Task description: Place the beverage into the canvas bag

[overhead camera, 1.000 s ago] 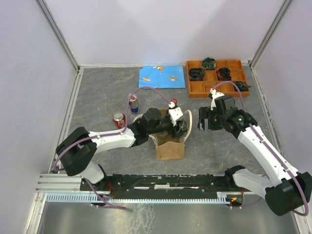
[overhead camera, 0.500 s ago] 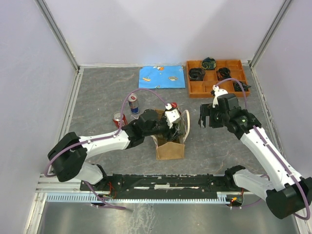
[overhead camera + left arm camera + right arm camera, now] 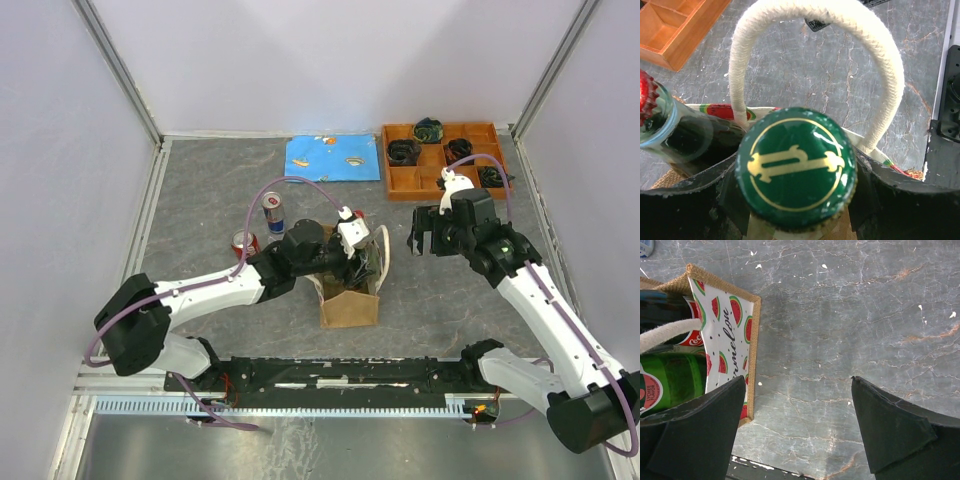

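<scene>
Over the canvas bag (image 3: 350,303), the left claw (image 3: 366,263) clamps the green-capped bottle (image 3: 796,167) by its neck, body inside the mouth beside a red-capped bottle (image 3: 675,132); the right claw (image 3: 797,390) hangs apart nearby, out of the way.

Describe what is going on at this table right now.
The left end effector grips a green-capped bottle by its neck, with the bottle inside the canvas bag, beside a red-capped bottle. The right end effector hangs open over the tabletop next to the bag, holding nothing. A red can and a blue can stand outside.
</scene>
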`<action>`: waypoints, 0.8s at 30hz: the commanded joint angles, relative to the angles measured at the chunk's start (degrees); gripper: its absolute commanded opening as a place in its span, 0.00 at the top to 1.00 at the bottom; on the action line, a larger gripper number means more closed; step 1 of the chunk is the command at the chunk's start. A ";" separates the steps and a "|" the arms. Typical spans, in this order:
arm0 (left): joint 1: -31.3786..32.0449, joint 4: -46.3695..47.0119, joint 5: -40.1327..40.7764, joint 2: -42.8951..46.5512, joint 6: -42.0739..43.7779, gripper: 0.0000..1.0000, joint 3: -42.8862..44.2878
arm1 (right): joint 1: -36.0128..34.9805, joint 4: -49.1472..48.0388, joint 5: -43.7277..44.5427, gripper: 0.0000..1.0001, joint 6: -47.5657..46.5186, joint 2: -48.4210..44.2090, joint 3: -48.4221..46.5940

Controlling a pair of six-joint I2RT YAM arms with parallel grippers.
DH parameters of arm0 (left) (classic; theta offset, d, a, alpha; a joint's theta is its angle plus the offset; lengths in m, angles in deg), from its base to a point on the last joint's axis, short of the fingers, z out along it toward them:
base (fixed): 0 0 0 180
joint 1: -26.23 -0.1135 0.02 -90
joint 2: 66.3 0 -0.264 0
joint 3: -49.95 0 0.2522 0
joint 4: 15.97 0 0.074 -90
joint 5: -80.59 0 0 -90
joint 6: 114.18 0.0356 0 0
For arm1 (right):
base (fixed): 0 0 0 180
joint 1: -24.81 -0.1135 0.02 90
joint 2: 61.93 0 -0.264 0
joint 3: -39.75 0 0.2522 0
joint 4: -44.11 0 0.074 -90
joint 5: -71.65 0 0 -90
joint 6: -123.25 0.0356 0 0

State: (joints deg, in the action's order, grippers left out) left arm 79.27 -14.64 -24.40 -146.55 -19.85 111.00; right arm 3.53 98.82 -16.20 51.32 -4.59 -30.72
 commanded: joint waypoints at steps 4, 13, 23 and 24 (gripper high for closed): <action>0.49 15.52 1.18 -2.42 -2.49 0.97 1.48 | -0.11 -1.64 0.65 0.06 -0.11 -0.91 -0.85; 0.49 19.75 1.04 -7.25 -1.51 0.97 -0.08 | -0.10 0.00 1.36 0.06 -0.74 -1.64 -0.10; 0.58 20.53 2.44 -8.31 0.14 0.97 -3.26 | -0.11 -0.82 0.78 0.06 -0.67 -0.82 0.77; 0.58 20.77 2.57 -8.45 0.14 0.97 -3.50 | -0.09 -0.89 0.69 0.06 -0.66 -0.63 0.80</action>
State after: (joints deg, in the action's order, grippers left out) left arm 80.01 -3.60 -23.98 -155.75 -20.59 107.13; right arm 3.53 99.48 -15.78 51.04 -5.20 -30.26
